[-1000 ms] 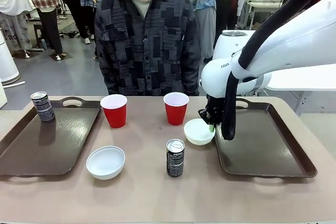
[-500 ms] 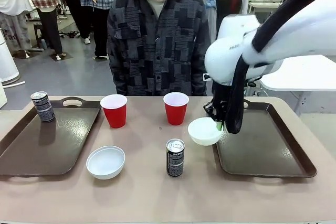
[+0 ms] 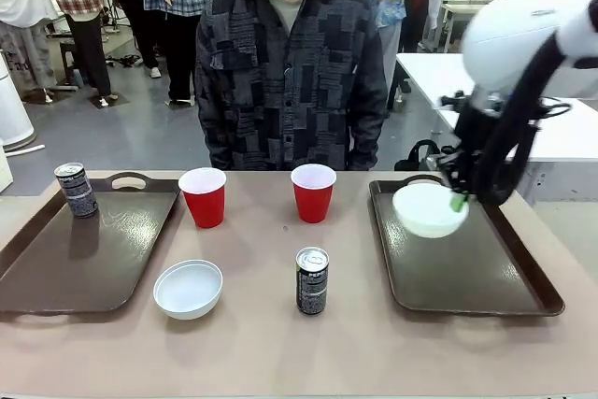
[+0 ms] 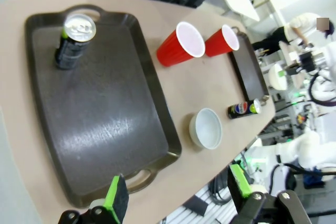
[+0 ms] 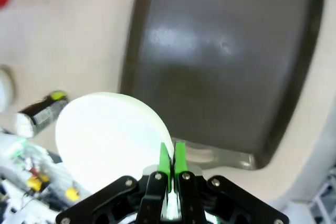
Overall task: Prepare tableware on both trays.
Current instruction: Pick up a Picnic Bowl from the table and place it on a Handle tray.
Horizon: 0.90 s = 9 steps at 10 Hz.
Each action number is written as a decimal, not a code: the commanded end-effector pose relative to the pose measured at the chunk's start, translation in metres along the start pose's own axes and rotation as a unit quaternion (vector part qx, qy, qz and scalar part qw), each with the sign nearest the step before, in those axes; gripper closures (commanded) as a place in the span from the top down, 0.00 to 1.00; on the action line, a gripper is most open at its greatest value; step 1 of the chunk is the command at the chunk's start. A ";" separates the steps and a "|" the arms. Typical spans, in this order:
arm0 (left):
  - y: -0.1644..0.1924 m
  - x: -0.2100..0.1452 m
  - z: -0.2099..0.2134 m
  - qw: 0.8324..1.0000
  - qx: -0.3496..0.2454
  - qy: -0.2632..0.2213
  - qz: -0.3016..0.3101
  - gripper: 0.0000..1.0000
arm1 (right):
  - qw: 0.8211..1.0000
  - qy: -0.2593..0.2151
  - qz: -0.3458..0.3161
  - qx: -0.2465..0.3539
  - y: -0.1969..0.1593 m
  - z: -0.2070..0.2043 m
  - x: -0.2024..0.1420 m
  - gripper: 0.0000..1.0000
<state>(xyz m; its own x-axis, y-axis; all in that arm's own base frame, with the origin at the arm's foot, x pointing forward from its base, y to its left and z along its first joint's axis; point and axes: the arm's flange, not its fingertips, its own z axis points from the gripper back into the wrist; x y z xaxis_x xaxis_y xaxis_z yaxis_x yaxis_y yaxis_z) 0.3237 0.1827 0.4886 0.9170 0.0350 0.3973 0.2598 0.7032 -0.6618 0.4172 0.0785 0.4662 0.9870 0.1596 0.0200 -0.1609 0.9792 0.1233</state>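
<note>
Front view: white bowl (image 3: 430,209) up in the air over the far-left corner of the right tray (image 3: 486,277), seemingly clear of its floor, though hard to judge from this angle. Pinched at the rim by the right gripper (image 3: 458,201). Closer, in the right wrist view: green pads (image 5: 164,162) pressed together on that thin edge, bowl hanging off to one side.

Could slip or swing from so narrow a hold. Could tip or rattle if let go too high. Could catch the raised rim if lowered too near the tray's edge.

Left to place, on the table (image 3: 262,343) between the trays: second bowl (image 3: 188,288) and a can (image 3: 312,279) toward the near edge, two red cups (image 3: 203,196) toward the far edge. At the far-left corner of the left tray (image 3: 84,259), the other can (image 3: 75,189).

From the left wrist view: left gripper (image 4: 177,186) spread wide and empty, high above that tray's near handle.
</note>
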 end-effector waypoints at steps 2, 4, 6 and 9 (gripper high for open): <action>0.000 0.000 0.000 1.000 -0.004 -0.006 -0.001 1.00 | 0.997 -0.024 -0.026 0.072 -0.071 -0.014 -0.003 0.00; 0.000 0.000 0.000 1.000 -0.004 -0.006 -0.001 1.00 | 0.999 -0.010 -0.023 0.040 -0.070 -0.007 -0.006 0.00; 0.000 0.000 0.000 1.000 -0.004 -0.006 -0.001 1.00 | 0.999 -0.010 -0.023 0.040 -0.070 -0.007 -0.006 0.00; 0.000 0.000 0.000 1.000 -0.004 -0.006 -0.001 1.00 | 0.999 -0.026 -0.023 0.016 -0.073 -0.033 0.000 0.04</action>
<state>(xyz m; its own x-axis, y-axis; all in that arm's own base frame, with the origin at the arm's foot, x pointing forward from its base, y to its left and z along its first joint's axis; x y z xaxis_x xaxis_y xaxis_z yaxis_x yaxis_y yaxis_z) 0.3239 0.1823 0.4887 0.9171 0.0340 0.3973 0.2604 0.7036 -0.6612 0.4266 0.0080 0.4399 0.9941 0.0988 0.0450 -0.1059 0.9734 0.2033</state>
